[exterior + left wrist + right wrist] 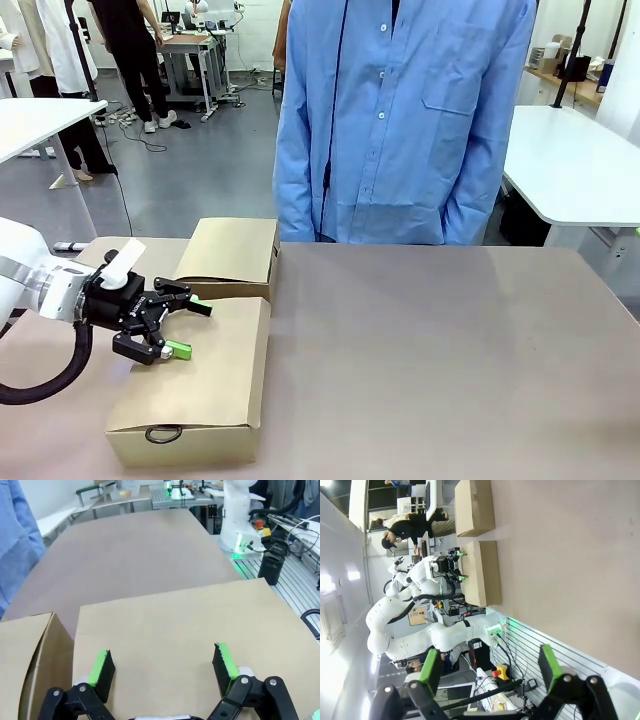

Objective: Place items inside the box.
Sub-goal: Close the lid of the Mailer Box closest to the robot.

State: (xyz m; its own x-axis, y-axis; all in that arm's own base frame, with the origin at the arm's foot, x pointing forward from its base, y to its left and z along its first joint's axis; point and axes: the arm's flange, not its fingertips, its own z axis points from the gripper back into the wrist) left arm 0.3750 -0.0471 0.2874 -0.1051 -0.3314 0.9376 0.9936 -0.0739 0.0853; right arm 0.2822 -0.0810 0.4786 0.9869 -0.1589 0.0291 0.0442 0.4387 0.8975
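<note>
Though hard to confirm with the lid down, looks close to finished. No loose items seen on the table [450, 350]; presumably inside the box [190, 400], at the robot's left end of the table. Wide lid [215, 350] lying flat across the top. Second closed box further back towards the person [400, 120], with a dark slot between the two. Dark ring [163, 433] poking out at the box's near edge, perhaps the pouch's ring pull, too small to say for sure. Left to do, at a guess: press the lid fully shut, or nothing more.

Left gripper [193, 329] reaching in from the left, wrist roughly level, fingers pointing across the lid towards the table's middle. Claw spread wide, holding nothing. Green pads [101, 667] just above the cardboard, whether touching or not unclear from the wrist view.

Right gripper [490, 664] parked well away from the box, off the table's edge, looking back along the tabletop. Jaws wide apart too, empty.
</note>
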